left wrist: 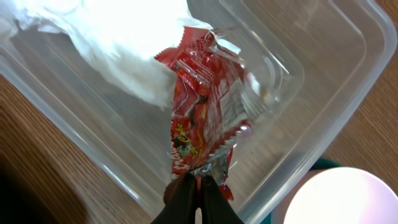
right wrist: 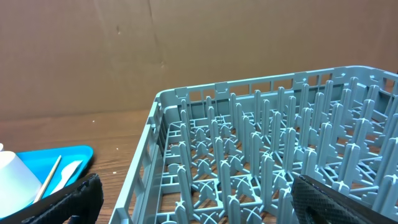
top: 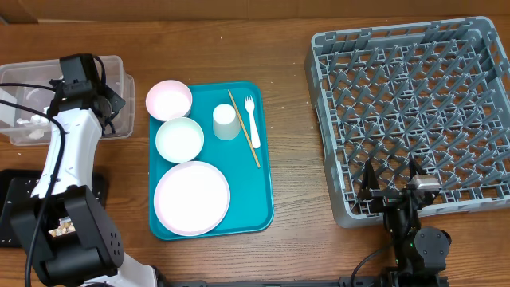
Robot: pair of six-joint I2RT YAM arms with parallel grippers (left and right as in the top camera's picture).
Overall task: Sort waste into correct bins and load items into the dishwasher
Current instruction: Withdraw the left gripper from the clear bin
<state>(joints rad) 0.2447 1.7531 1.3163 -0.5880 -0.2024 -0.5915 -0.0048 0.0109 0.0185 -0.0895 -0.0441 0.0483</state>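
Wrapper (left wrist: 200, 118) hangs into tub (left wrist: 339, 74), clenched in left pincer (left wrist: 199, 190): waste-sorting step; the next move likely calls for letting go. Right pincer (top: 390, 182) sits released.

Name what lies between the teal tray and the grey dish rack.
Only bare wooden tabletop lies between the teal tray and the rack, seen overhead.

Robot lab bench: cardboard backdrop (right wrist: 93, 50), wooden table (top: 291, 159), dish rack (top: 406, 112).
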